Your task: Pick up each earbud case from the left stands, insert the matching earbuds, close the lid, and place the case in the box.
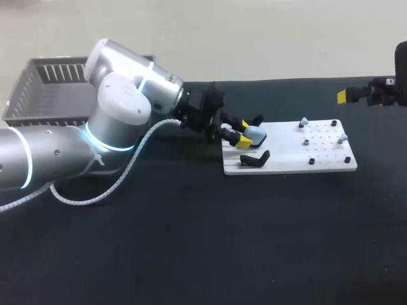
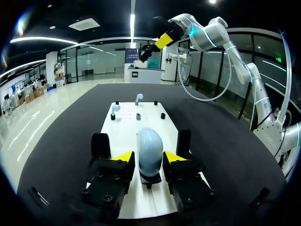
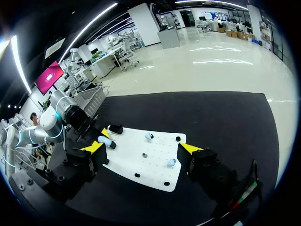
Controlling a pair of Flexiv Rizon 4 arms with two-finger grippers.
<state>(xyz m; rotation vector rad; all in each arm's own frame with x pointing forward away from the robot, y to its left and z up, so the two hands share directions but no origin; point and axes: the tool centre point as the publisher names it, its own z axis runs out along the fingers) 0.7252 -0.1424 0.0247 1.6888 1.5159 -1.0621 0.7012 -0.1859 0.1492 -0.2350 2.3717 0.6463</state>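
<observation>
A light blue earbud case stands on its black stand at the left end of the white board. My left gripper has come in from the left, and its yellow tips are closing in on the case from both sides. A second black stand just in front is empty. Two pale blue earbuds sit on pegs at the board's right end. My right gripper hangs wide open and empty above the table's far right, over the board.
A grey slatted basket stands at the back left behind my left arm. Small black pegs dot the right part of the board. Dark table surface stretches in front of the board.
</observation>
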